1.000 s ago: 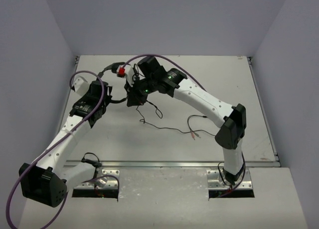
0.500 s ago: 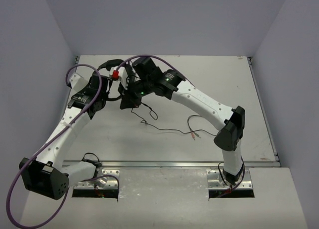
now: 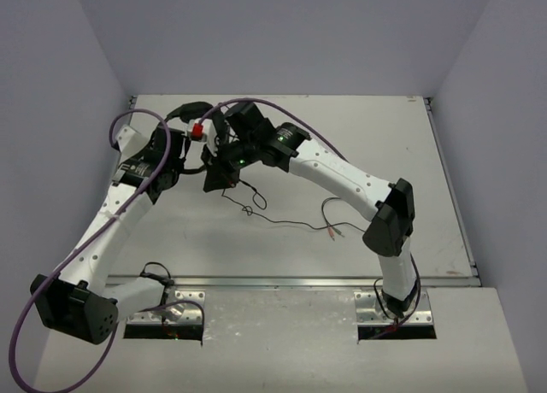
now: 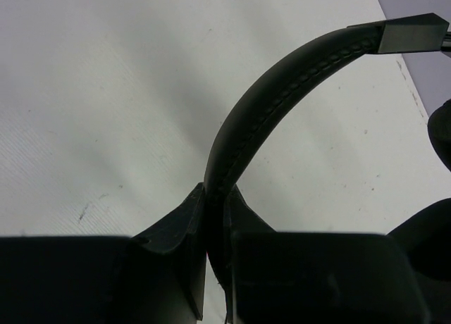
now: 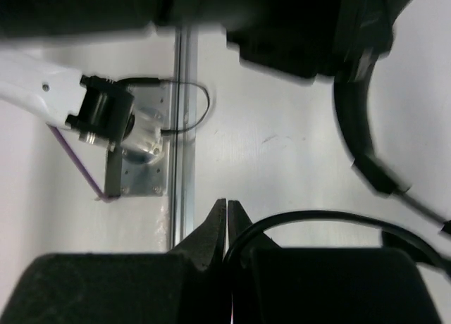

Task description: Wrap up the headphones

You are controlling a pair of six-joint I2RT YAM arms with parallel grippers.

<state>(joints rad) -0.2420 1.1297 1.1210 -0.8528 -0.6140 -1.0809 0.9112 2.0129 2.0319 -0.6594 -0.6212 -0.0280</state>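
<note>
The black headphones (image 3: pixel 190 111) are held up at the far left of the table. A red part (image 3: pixel 197 130) shows on my right wrist. My left gripper (image 3: pixel 177 152) is shut on the curved headband (image 4: pixel 243 144), which rises from between its jaws in the left wrist view. My right gripper (image 3: pixel 219 176) is just right of the headphones and shut on the thin black cable (image 5: pixel 317 215). The cable (image 3: pixel 282 221) trails across the table to the reddish plug tips (image 3: pixel 334 231). A headphone part (image 5: pixel 356 137) hangs blurred in the right wrist view.
Purple robot cables (image 3: pixel 137 115) loop over both arms. A metal rail (image 3: pixel 299 281) runs along the table's near edge, with mounting plates (image 3: pixel 389 312) in front of it. Grey walls close the table on three sides.
Both grippers and the headphones have shifted a little to the left. The loose cable on the table has been dragged leftward; the plug tips have stayed in place.
</note>
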